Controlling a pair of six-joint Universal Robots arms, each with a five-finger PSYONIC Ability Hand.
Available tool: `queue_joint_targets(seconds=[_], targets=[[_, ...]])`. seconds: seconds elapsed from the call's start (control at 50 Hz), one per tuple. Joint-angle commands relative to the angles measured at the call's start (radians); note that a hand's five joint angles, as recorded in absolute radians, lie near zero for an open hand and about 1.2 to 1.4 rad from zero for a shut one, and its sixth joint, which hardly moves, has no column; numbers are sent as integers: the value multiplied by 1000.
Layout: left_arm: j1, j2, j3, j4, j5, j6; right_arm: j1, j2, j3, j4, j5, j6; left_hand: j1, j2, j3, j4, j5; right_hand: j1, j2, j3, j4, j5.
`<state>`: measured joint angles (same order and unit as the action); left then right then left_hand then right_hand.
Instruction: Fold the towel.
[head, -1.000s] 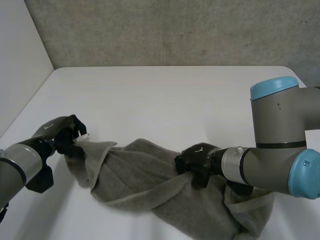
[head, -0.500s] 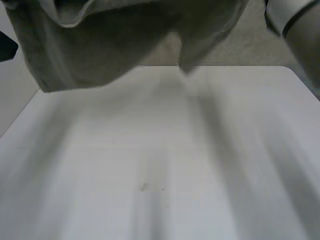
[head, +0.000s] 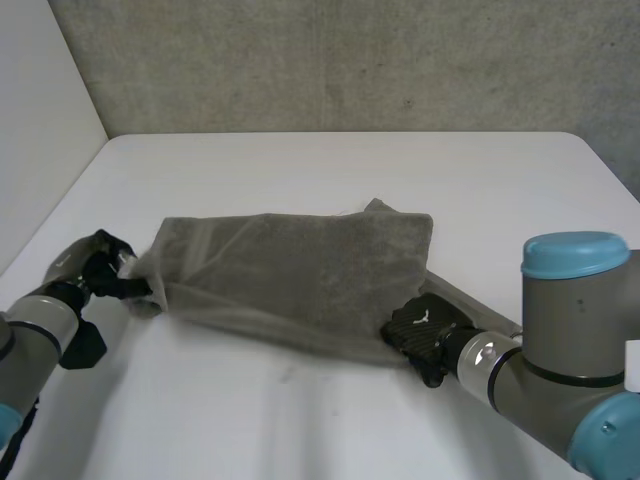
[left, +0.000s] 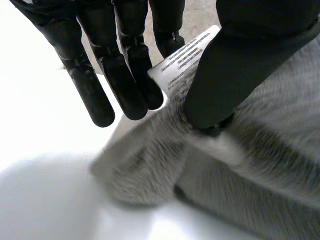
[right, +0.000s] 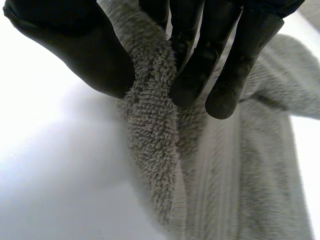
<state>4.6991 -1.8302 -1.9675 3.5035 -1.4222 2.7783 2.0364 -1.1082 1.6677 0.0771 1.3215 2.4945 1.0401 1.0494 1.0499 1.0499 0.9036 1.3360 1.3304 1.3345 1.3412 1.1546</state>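
The grey towel lies spread out on the white table between my two hands. My left hand is at the towel's left corner. In the left wrist view the left hand pinches the bunched corner of the towel and its white label between thumb and fingers. My right hand is at the towel's near right corner. There the right hand holds a thick fold of the towel between thumb and fingers.
A strip of towel trails out behind my right hand toward the right arm. Bare table lies in front of the towel and beyond it, up to a grey wall.
A second ago the towel lay bunched between the hands. It was swung up in front of the camera, and now lies spread flat. Both hands have come down again.
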Motion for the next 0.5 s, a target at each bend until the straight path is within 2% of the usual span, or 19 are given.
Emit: queue_joint_targets(seconds=[0.02,0.06,0.08,0.12,0.14,0.16,0.18,0.22,0.24,0.28,0.34,0.38,0.5], targets=[[26,69,6,-1,0,92,-30,-82,26,-33,-2,35,-363,-372,-373,-373,-401,60,66,62,55,67],[29,106,-2,3,28,124,-36,-96,35,-54,-2,58,-655,-664,-665,-665,-693,60,66,62,55,67],[29,106,-2,3,28,124,-39,-114,44,-74,-2,88,-656,-666,-666,-666,-694,60,66,62,55,67],[29,138,-14,5,109,164,-42,-134,52,-89,-2,116,-808,-818,-818,-818,-846,60,66,62,55,67],[29,138,-14,5,109,164,-45,-151,58,-100,-2,145,-809,-818,-819,-819,-847,60,66,62,55,67],[32,164,-27,6,165,185,-47,-163,64,-105,-2,174,-821,-830,-830,-830,-859,60,66,62,55,67],[32,164,-27,6,166,185,-47,-163,64,-105,-2,175,-821,-830,-831,-831,-859,60,66,62,55,67],[50,221,-68,9,285,245,-47,-170,66,-108,-2,202,-821,-830,-831,-831,-859,60,66,62,55,67],[50,221,-68,9,286,245,-47,-176,67,-108,-2,228,-821,-830,-831,-831,-859,60,66,62,55,67],[72,273,-117,15,398,323,-47,-177,69,-108,-4,248,-809,-818,-819,-819,-847,60,66,62,55,67],[73,296,-145,20,450,371,-45,-177,70,-108,-5,268,-806,-815,-816,-816,-844,60,66,62,55,67],[75,330,-195,23,523,464,-45,-177,73,-108,-7,268,-800,-809,-810,-810,-838,60,66,62,55,67],[50,324,-220,20,546,599,-39,-177,81,-108,-10,264,-733,-742,-743,-743,-771,60,66,62,55,67]])
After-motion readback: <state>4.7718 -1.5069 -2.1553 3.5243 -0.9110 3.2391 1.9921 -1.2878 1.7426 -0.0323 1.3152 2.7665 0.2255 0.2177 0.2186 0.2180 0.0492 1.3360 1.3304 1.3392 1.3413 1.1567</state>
